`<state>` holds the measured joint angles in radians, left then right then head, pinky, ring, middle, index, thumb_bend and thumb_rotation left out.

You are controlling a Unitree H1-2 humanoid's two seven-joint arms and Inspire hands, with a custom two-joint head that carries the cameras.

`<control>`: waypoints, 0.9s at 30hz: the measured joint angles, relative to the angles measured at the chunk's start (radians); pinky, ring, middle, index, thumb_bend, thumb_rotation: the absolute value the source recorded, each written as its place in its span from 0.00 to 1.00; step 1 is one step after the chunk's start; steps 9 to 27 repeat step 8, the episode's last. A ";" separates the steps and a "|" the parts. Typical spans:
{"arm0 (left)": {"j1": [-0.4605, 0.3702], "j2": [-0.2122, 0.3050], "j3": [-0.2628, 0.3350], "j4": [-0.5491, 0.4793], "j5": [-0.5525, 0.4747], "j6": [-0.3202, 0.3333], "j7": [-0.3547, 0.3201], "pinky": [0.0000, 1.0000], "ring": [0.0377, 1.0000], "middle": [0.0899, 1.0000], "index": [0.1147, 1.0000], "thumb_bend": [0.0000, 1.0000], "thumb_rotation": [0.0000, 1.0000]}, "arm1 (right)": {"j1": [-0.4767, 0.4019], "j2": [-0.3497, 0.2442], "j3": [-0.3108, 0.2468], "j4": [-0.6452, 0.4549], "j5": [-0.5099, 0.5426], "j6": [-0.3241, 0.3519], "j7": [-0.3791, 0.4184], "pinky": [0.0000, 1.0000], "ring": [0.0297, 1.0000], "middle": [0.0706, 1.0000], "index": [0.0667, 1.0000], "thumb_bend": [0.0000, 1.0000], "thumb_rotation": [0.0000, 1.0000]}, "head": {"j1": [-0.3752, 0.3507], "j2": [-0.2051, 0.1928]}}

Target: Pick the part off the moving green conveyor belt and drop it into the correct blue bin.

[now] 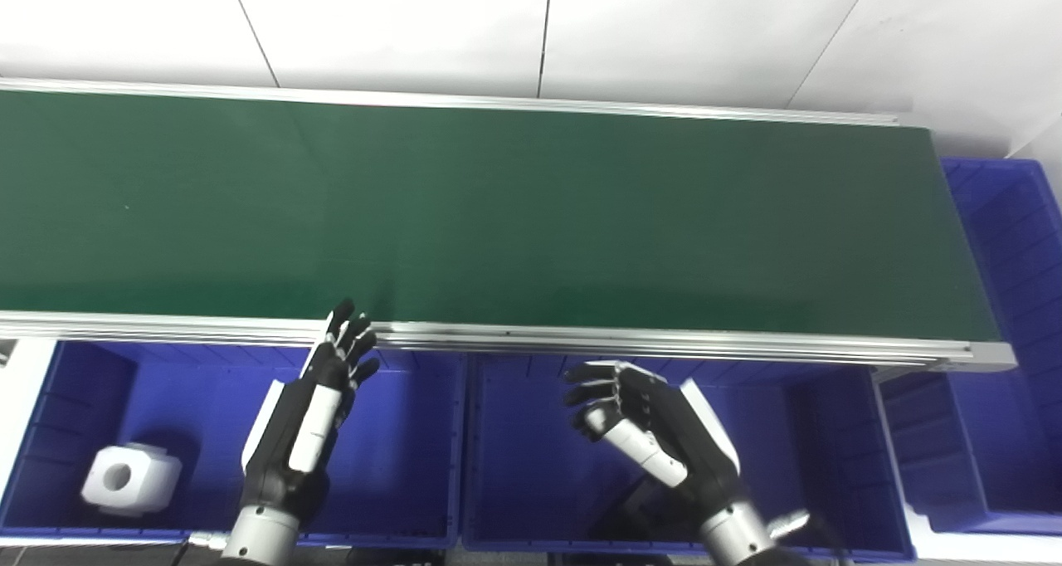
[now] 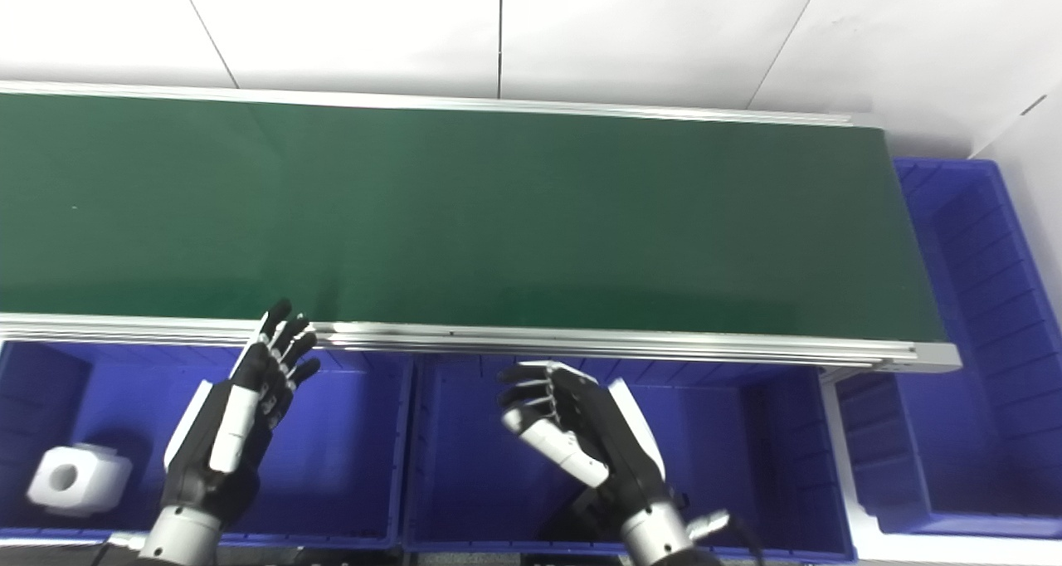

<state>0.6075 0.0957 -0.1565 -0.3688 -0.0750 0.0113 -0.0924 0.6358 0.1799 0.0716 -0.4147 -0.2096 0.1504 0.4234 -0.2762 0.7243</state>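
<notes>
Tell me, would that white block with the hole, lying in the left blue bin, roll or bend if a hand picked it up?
The white block looks chunky with flat faces, so it probably would not roll. It keeps crisp edges around its round hole, so likely stiff, not floppy. Its smooth, plastic-looking surface may be a little slippery.

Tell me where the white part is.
The white part lies in the leftmost blue bin, near its front left corner, left of the left robot hand.

A white tiled wall [image 1: 548, 26] runs behind the far rail; dark seams [image 1: 543, 31] cross it; a white ledge [image 2: 1016, 545] shows at the lower right corner.
</notes>
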 measured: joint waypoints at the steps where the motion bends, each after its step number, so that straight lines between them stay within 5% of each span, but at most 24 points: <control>1: 0.000 0.001 0.000 0.005 0.012 -0.024 0.000 0.97 0.98 0.99 1.00 0.65 0.89 | 0.009 0.005 -0.001 0.021 0.039 -0.039 -0.023 0.76 0.80 0.83 0.94 0.85 0.86 | 0.008 -0.023; 4: 0.000 0.000 0.000 0.025 0.038 -0.110 0.000 1.00 1.00 1.00 1.00 0.69 0.93 | 0.019 0.004 0.000 0.059 0.092 -0.153 -0.078 0.88 0.91 0.94 0.99 0.89 0.90 | 0.017 -0.040; 8: 0.002 -0.015 0.004 0.067 0.067 -0.222 0.007 1.00 1.00 1.00 1.00 0.74 0.96 | 0.013 -0.011 0.017 0.113 0.077 -0.321 -0.143 0.90 0.95 0.99 1.00 0.91 0.91 | 0.040 -0.083; 27: 0.002 -0.015 0.004 0.067 0.067 -0.222 0.007 1.00 1.00 1.00 1.00 0.74 0.96 | 0.013 -0.011 0.017 0.113 0.077 -0.321 -0.143 0.90 0.95 0.99 1.00 0.91 0.91 | 0.040 -0.083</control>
